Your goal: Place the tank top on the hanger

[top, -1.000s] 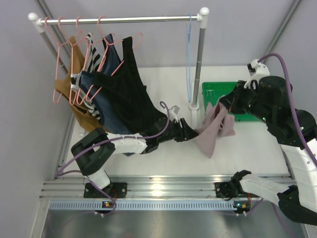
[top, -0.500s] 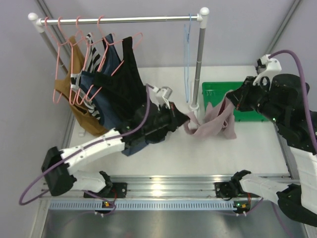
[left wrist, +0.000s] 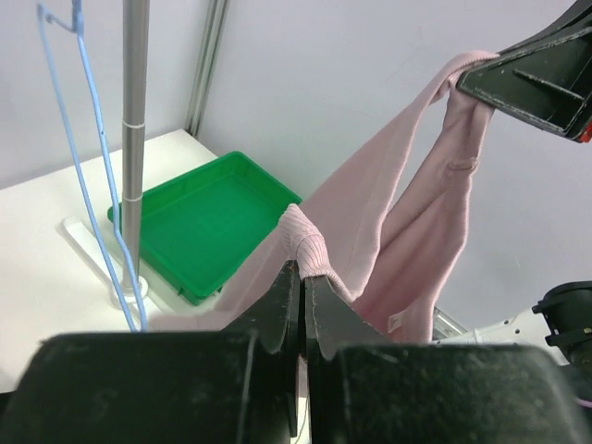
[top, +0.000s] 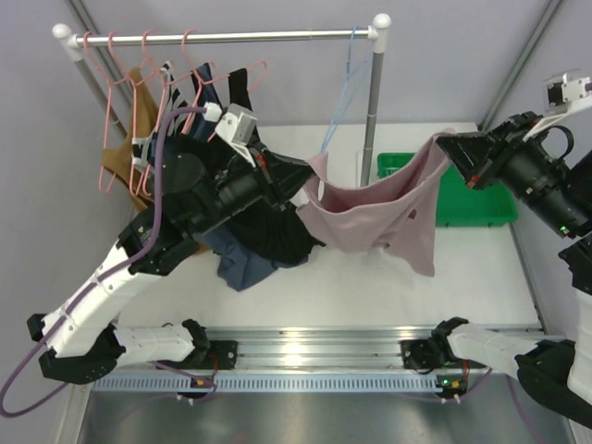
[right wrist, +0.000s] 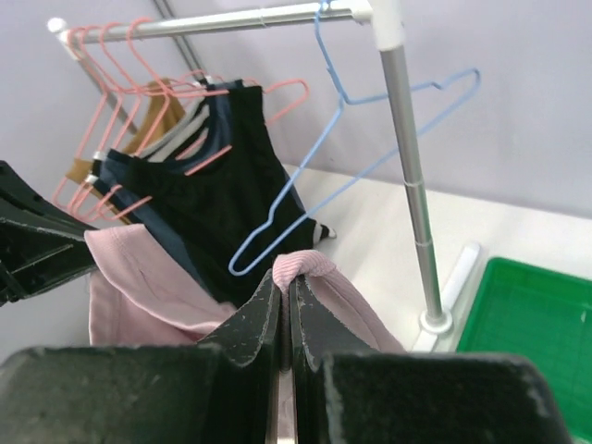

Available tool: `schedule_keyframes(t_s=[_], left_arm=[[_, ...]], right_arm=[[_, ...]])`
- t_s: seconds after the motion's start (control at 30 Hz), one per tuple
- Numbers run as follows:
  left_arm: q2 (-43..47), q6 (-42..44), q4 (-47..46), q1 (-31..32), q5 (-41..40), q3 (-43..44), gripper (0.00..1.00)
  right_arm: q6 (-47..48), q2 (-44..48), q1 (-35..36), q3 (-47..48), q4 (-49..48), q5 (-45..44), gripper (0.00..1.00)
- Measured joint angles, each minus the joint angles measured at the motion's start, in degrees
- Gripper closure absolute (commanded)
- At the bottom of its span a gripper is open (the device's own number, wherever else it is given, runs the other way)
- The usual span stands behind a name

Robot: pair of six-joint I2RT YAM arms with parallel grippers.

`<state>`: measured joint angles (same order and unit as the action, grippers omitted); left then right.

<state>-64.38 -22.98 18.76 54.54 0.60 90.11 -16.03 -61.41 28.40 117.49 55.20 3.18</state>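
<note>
Robot lab test cell, not a home or a shop. Plain grey walls (top: 444, 65) box in a white table (top: 370, 277), and two robot arms (top: 120, 277) are bolted to an aluminium rail (top: 305, 353) at the near edge, purple cables (top: 159, 148) looping off them. On the tabletop stands a small metal clothes rack (top: 259, 37) with pink wire hangers (top: 146, 44), one light-blue hanger (top: 339, 92) and a few tops (top: 242, 264). A green plastic tray (top: 490, 211) sits by the rack's post. Props set up for a trial, all of it.
</note>
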Motion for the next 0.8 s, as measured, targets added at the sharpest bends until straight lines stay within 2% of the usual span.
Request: schedule_keyframes(t_s=[0.3,0.43,0.57,0.8], left_arm=[[0.0,3.3,6.3,0.0,-0.6,10.0,1.00],[1.1,3.2,6.8,0.0,-1.8,9.9,1.00],[4.4,0.8,6.6,0.0,-2.8,0.7,1.00],[10.6,-9.9,3.8,0.0,-5.5,-30.8,1.00]], right_arm=[[-2.1,-1.0,0.0,1.1,-7.4,5.3,1.00],[-3.3,-0.4,0.0,-1.9,-9.0,6.1,1.00],[-4.6,2.1,0.0,-12.0,-8.0,5.9,1.00],[-6.4,3.2,0.1,-38.1,-1.9,1.2,0.98]])
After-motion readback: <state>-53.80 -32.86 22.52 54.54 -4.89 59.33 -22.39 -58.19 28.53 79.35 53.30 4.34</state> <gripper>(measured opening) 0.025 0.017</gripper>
